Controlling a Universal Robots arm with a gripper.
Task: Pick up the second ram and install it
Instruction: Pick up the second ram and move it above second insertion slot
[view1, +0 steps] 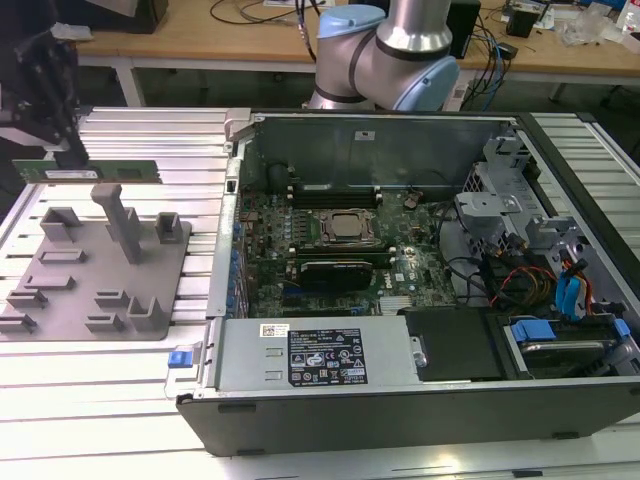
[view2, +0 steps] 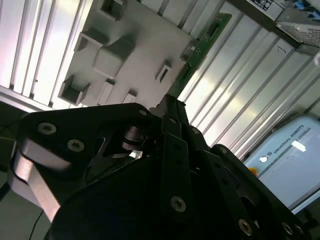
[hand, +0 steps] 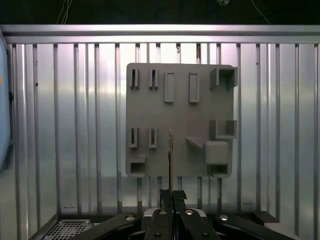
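Slats of shiny metal make up the bench (view1: 90, 400) closest to me. On it lies the computer case (view1: 400, 405), tipped on its side with the lid off, so the motherboard (view1: 330, 270) faces up and can be reached from above. Beside it, on the exterior view's left, sits a grey holder plate (view1: 70, 285) with little pockets, likely there to stand parts up for grabbing. Past it, the gripper (hand: 171, 195) has its jaws pinched shut near the middle of the second ram (view1: 100, 172). The green stick hangs level over the holder's far side, well apart from the case. Farther back is the robot arm (view1: 385, 50).
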